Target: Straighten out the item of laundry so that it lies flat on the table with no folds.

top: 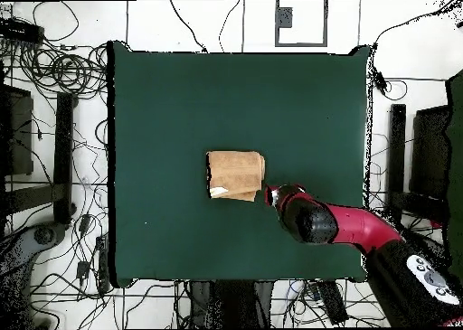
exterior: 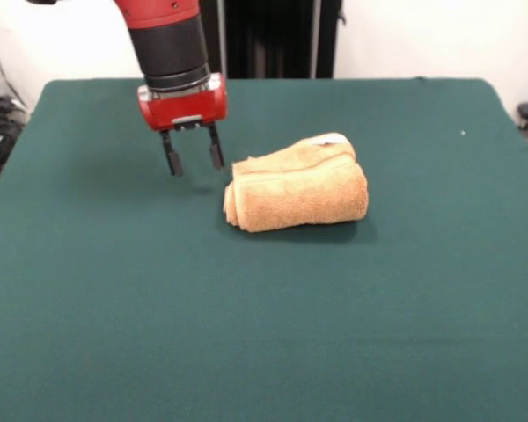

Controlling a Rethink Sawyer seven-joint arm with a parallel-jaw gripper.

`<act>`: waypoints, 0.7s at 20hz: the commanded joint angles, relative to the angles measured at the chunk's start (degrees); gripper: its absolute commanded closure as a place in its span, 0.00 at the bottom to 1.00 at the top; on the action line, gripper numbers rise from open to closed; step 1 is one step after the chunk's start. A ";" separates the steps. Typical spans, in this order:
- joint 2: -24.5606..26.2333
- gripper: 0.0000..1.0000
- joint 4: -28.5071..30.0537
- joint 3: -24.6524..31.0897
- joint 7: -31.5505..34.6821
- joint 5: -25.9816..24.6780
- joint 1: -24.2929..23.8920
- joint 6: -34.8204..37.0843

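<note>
A pale wall closed the top of the front view, with dark upright stands behind the robot, and below it the table [exterior: 114,316] spread its dark green cloth over nearly the whole picture. The overhead view showed the floor round the table strewn with black cables and equipment on every side, none of it on the cloth.

The item of laundry [exterior: 297,184] lay just right of the frame's middle in the front view, and near the middle of the table in the overhead view [top: 235,174]. It was bundled into a thick roll of several layers, with stacked edges at its left end and a pale strip showing on top. By my reading, nothing of the straightening was done: every fold remained to be opened and spread out.

The gripper [exterior: 193,158] hung in the upper left of the front view, just beside the roll's left end and apart from it, its two dark fingers [exterior: 172,163] spread and grasping nothing. The cloth round the towel held no other object, so nothing appeared to stand in the way of unrolling it in any direction.
</note>
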 commanded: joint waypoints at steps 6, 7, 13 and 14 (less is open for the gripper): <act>3.80 0.00 5.36 9.47 0.67 -0.09 -2.34 0.75; 3.88 0.00 5.21 9.82 0.63 0.06 -2.59 0.95; 6.00 0.00 5.72 12.52 0.85 -0.04 -4.64 -0.52; 5.98 0.00 5.93 12.89 0.92 -0.14 -4.91 -0.72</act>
